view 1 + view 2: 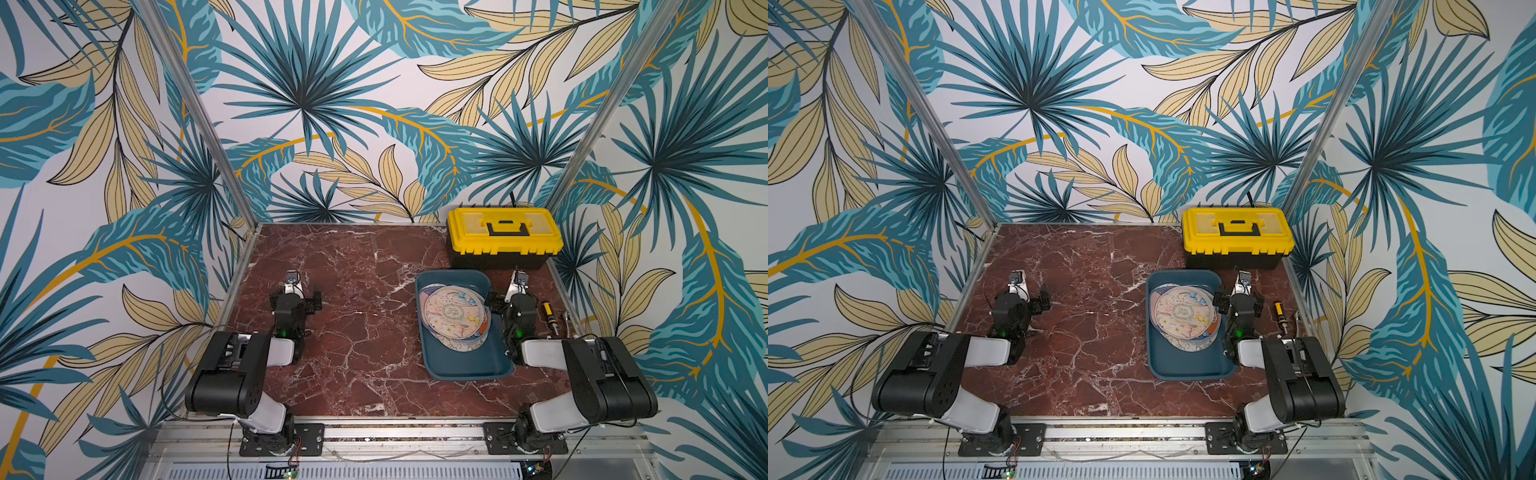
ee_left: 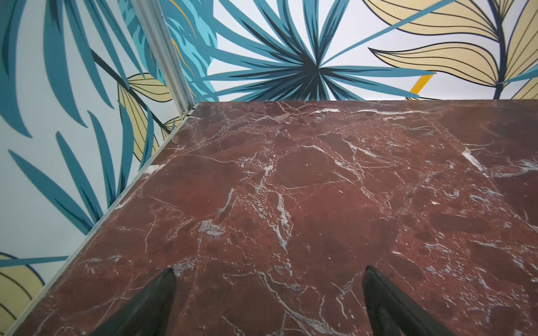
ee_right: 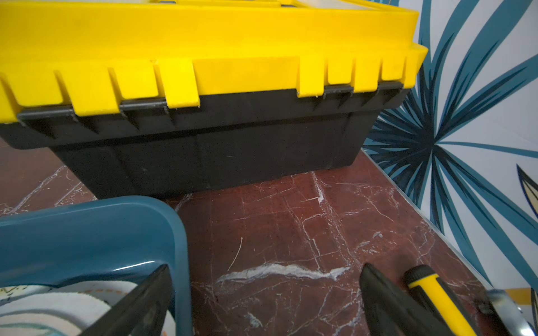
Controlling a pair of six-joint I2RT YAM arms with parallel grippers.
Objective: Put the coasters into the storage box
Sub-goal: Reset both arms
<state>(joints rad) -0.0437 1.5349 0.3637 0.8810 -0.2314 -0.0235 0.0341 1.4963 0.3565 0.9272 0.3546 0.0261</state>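
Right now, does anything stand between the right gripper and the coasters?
Only the storage box rim: the open right gripper sits at it, with the coasters stacked just inside. Nothing else visible.

Even bright light, soft shadows, wide-angle bending at edges (wrist views slightly soft)

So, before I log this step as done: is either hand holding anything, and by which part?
Nothing is held. The left hand is open over the table; the right hand is open at the storage box rim.
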